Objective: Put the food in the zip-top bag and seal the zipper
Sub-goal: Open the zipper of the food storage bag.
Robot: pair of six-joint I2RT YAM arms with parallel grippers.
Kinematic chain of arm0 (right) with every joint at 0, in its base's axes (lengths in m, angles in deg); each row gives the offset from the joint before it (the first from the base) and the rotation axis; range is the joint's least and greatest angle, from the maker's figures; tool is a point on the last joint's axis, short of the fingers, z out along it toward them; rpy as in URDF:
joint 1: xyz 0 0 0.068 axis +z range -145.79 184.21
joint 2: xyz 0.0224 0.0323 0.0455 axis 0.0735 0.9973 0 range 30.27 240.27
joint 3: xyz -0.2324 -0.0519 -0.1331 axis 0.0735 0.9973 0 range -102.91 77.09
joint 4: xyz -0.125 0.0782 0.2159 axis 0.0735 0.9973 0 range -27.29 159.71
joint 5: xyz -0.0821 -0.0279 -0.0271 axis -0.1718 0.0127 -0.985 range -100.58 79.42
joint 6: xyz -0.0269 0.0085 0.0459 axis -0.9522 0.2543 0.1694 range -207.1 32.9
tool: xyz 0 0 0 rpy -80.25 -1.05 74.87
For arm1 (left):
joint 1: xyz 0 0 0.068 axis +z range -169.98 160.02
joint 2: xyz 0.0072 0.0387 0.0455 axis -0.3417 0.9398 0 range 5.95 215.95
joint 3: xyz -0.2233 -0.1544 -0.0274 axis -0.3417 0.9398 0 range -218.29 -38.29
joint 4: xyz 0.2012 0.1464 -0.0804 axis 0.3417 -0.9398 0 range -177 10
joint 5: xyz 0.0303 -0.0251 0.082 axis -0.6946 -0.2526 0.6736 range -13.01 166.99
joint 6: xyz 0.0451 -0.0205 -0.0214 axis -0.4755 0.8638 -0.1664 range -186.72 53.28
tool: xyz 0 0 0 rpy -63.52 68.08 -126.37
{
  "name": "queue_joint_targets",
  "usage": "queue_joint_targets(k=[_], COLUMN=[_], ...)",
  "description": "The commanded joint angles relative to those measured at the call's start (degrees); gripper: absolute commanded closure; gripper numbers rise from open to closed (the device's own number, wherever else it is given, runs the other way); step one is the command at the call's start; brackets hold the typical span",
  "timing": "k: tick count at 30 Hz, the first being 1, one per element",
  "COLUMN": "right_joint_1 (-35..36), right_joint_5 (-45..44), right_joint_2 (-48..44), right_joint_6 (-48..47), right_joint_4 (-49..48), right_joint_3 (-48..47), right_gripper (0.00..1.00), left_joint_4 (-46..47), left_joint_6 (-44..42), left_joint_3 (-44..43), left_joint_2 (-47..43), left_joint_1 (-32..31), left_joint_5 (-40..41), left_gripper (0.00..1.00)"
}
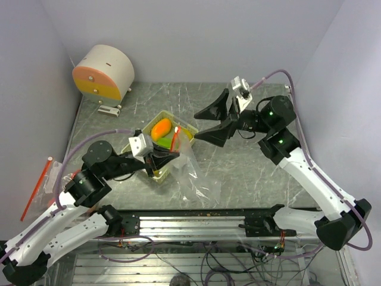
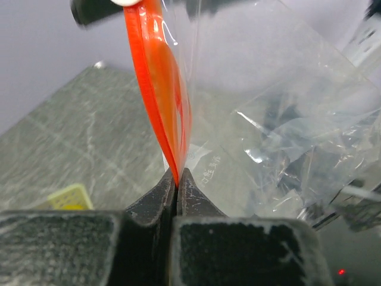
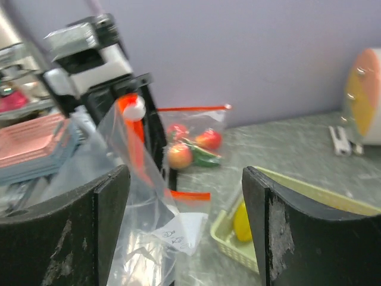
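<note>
Where the left hand (image 2: 177, 174) clamps its red-orange zipper (image 2: 156, 77), the zip-top bag (image 2: 286, 131) hangs clear, crinkled. Food (image 1: 161, 128): glossy orange mango in yellow-green tray (image 1: 190, 131). Right hand (image 3: 186, 179): jaws apart.

"What lies in the tray (image 1: 189, 130)?"

"Orange, green and yellow pieces show. The bag (image 1: 193, 173) and the left gripper (image 1: 168, 156) cover the tray's near half."

"And from the right wrist?"

"All blurred. The right gripper (image 3: 184, 173) hides half of a yellow piece (image 3: 241, 221), the round drum (image 3: 363, 89) runs off the right edge, and the fruits in the second bag (image 3: 214, 119) are too soft to name."
</note>
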Motion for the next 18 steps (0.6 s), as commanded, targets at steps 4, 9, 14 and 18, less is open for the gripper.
queue_joint_targets(k=[4,9,14,18], right_joint_1=[-0.2,-0.1,1.9,5.6], right_joint_5=[-19.1,-18.7,-24.1,-27.3], right_joint_2=[4.7,8.2,10.2,13.3], right_joint_6=[-6.5,-3.6,-3.8,-4.5], right_joint_4=[34.4,38.8,43.1,47.1], right_joint_3=[-12.3,-14.1,-16.4,-18.2], right_gripper=[0.23,0.25,0.25,0.26], left_joint_4=[-16.8,-24.1,-23.4,-21.3], left_joint_6=[-24.9,-33.6,-37.0,-38.5], left_joint_3=[0.0,-1.7,-2.2,-3.4], left_joint_2=[0.0,4.6,8.0,8.4], left_joint_1=[-0.2,-0.2,-0.9,-2.3], left_joint_5=[7.4,17.9,16.4,14.7], left_gripper=[0.93,0.93,0.93,0.93])
